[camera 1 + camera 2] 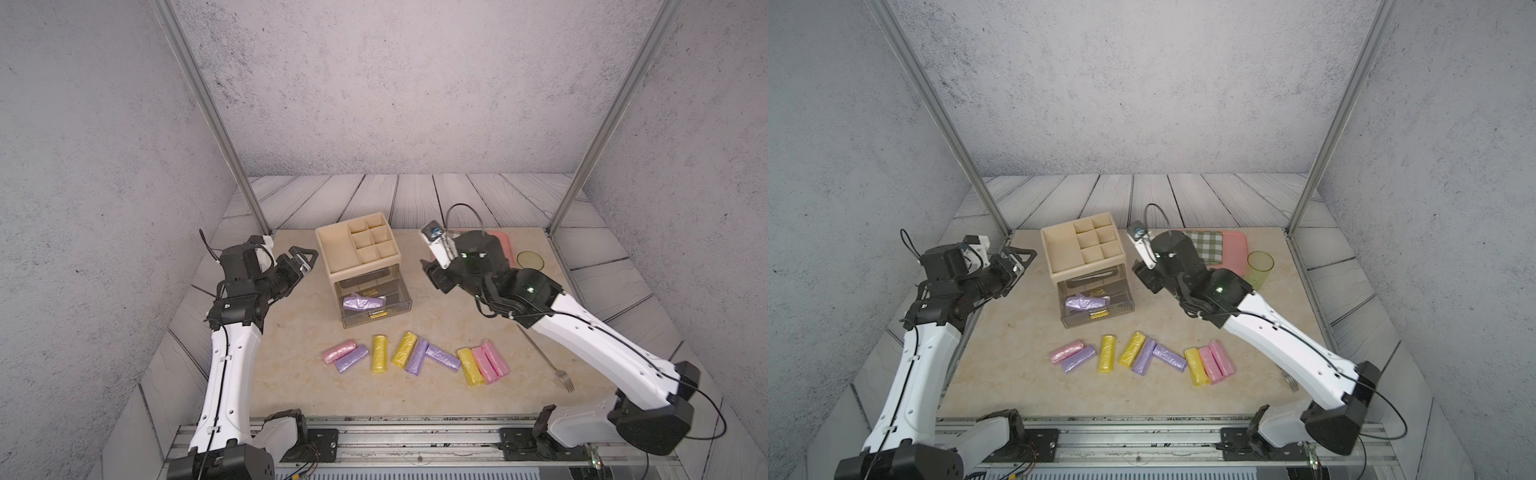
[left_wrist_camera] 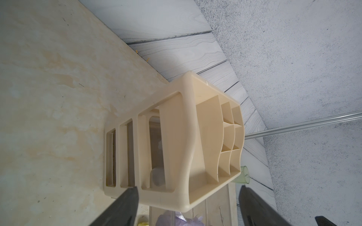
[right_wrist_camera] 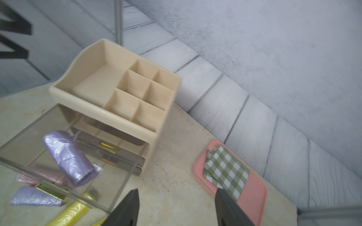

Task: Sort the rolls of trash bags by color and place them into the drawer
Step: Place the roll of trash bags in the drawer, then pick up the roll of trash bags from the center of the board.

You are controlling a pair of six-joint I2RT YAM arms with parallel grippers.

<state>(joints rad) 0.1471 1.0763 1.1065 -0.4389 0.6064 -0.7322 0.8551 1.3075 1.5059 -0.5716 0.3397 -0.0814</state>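
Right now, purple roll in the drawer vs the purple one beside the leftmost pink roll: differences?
Place: the drawer roll lies inside the open clear drawer; the row roll lies on the table, touching a pink roll. Shape: the drawer roll is rumpled, one end loose; the row roll is a tight cylinder. Shared: lilac plastic, lying flat, ungripped.

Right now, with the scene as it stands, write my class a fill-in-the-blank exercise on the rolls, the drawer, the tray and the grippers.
1. The lone roll in the open drawer is ___ in colour.
2. In the row on the table, the end roll on the robot's left is ___.
3. On the pink tray lies a green checked ___.
4. The left gripper and the right gripper both stand ___.
Missing words: purple; pink; cloth; open.
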